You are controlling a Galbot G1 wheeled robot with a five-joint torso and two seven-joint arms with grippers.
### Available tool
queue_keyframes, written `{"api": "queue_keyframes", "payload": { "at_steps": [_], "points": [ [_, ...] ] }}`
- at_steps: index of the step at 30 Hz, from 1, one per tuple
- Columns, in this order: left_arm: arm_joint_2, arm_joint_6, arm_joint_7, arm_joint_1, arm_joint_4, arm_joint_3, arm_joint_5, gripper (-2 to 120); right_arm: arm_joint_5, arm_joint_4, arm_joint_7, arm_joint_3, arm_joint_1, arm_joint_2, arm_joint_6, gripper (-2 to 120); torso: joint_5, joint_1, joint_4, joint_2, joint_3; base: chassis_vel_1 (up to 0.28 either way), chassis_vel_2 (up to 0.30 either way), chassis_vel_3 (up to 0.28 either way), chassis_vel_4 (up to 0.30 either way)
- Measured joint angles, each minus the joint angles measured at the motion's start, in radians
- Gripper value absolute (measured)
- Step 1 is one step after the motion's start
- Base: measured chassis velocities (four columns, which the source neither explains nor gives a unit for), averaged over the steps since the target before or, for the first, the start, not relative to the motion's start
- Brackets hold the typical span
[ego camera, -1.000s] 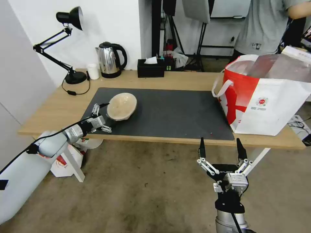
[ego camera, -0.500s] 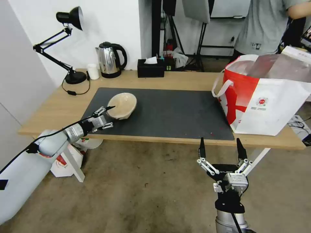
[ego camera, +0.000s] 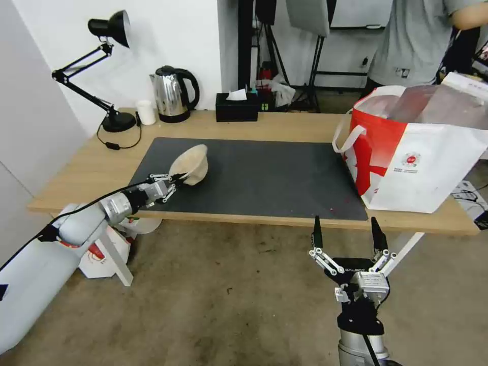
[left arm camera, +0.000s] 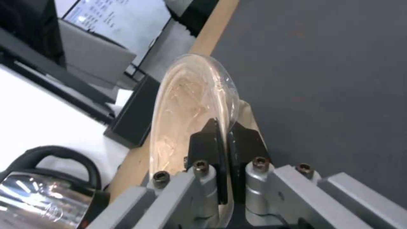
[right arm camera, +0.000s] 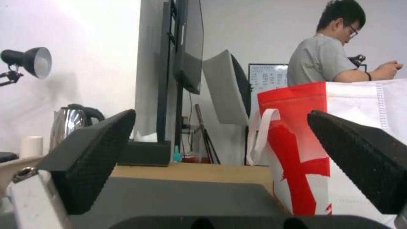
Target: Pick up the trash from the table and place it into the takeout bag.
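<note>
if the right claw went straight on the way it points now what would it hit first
Most likely the takeout bag on the table: the open right claw hangs just before the table edge and above it. Were it to clear the bag, the dark mat ahead looks free, though depth is unclear.

Long light-wood table [ego camera: 91,170] bore dark grey rectangular mat [ego camera: 264,175], white-and-red takeout bag [ego camera: 422,157], black desk lamp [ego camera: 109,71], steel kettle [ego camera: 170,94], small white cup [ego camera: 146,112], black tissue box [ego camera: 236,108].

An office — desk lamp [ego camera: 109,26], kettle [ego camera: 173,93], monitors [right arm camera: 189,47].
</note>
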Motion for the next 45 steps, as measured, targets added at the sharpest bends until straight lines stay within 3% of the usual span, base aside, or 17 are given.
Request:
{"api": "queue_keyframes", "payload": {
  "at_steps": [12, 23, 27, 31, 35, 36, 40, 41, 45],
  "points": [
    [0.020, -0.032, 0.065, -0.008, -0.027, -0.024, -0.045, 1, 0.000, 0.000, 0.000, 0.000, 0.000, 0.000, 0.000, 100, -0.0002, 0.000, 0.0000, 0.000, 0.000, 0.000, 0.000, 0.000, 0.000],
    [0.071, -0.030, 0.080, -0.121, -0.053, 0.042, -0.101, 1, 0.000, 0.000, 0.000, 0.000, 0.000, 0.000, 0.000, 100, -0.0001, 0.000, 0.0000, 0.000, 0.000, 0.000, 0.000, 0.000, 0.000],
    [0.092, -0.010, 0.080, -0.308, -0.042, 0.167, -0.140, 1, 0.000, 0.000, 0.000, 0.000, 0.000, 0.000, 0.000, 100, -0.0001, 0.000, -0.0001, 0.000, 0.000, 0.000, 0.000, 0.000, 0.000],
    [0.092, 0.000, 0.079, -0.384, -0.031, 0.218, -0.152, 1, 0.000, 0.000, 0.000, 0.000, 0.000, 0.000, 0.000, 100, -0.0004, 0.000, 0.0001, 0.000, 0.000, 0.000, 0.000, 0.000, 0.000],
    [0.043, 0.019, 0.073, -0.664, 0.034, 0.435, -0.189, 1, 0.000, 0.000, 0.000, 0.000, 0.000, 0.000, 0.000, 100, 0.0001, 0.000, -0.0004, 0.000, 0.000, 0.000, 0.000, 0.000, 0.000],
    [0.043, 0.019, 0.073, -0.664, 0.034, 0.435, -0.189, 1, 0.000, 0.000, 0.000, 0.000, 0.000, 0.000, 0.000, 100, 0.0001, 0.000, -0.0004, 0.000, 0.000, 0.000, 0.000, 0.000, 0.000],
    [-0.065, 0.018, 0.074, -0.890, 0.147, 0.583, -0.195, 1, 0.000, 0.000, 0.000, 0.000, 0.000, 0.000, 0.000, 100, 0.0001, 0.000, -0.0003, 0.000, 0.000, 0.000, 0.000, 0.000, 0.000],
    [-0.065, 0.018, 0.074, -0.890, 0.147, 0.583, -0.195, 1, 0.000, 0.000, 0.000, 0.000, 0.000, 0.000, 0.000, 100, 0.0001, 0.000, -0.0003, 0.000, 0.000, 0.000, 0.000, 0.000, 0.000],
    [-0.201, 0.013, 0.074, -1.036, 0.262, 0.669, -0.196, 1, 0.000, 0.000, 0.000, 0.000, 0.000, 0.000, 0.000, 100, 0.0002, 0.000, 0.0001, 0.000, 0.000, 0.000, 0.000, 0.000, 0.000]
  ]
}}
